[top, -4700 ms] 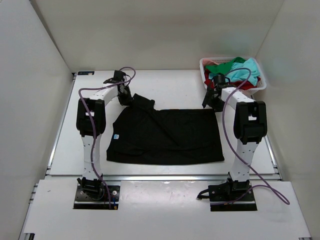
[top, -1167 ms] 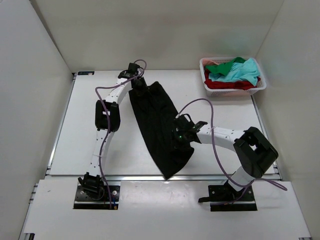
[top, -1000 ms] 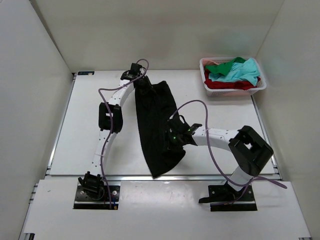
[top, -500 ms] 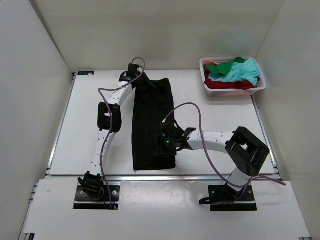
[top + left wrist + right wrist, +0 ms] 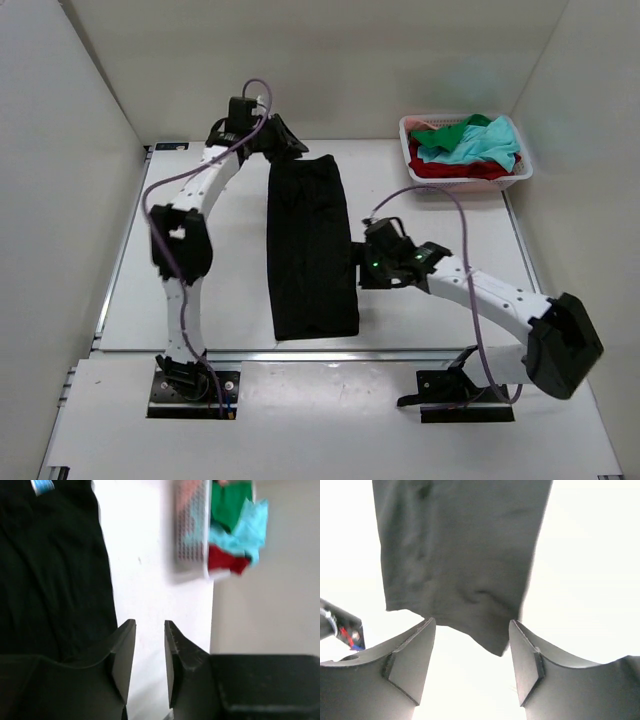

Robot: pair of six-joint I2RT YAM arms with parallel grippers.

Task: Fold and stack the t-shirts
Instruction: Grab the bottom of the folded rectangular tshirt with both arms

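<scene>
Since the black t-shirt (image 5: pixel 312 250) is lying on the surface (image 5: pixel 200 290) as a long narrow strip running from the near edge toward the far side, the lengthwise fold is looking finished. The crosswise fold is looking like the step in hand.

The right gripper (image 5: pixel 357 272) is hovering just beside the strip's right edge, along its near half. Its jaws are standing wide apart and gripping nothing. Farther off, the left gripper (image 5: pixel 288 143) is sitting by the strip's far left corner, its jaws only narrowly parted with nothing between them. It is not touching the cloth.

The next move is probably calling for pinching one end of the strip and carrying it over onto the other.

Beyond, at the far right, the pink-white lattice basket (image 5: pixel 521 172) is holding a green t-shirt (image 5: pixel 440 134), a teal t-shirt (image 5: pixel 487 146) and a red t-shirt (image 5: pixel 452 168), heaped unfolded.
</scene>
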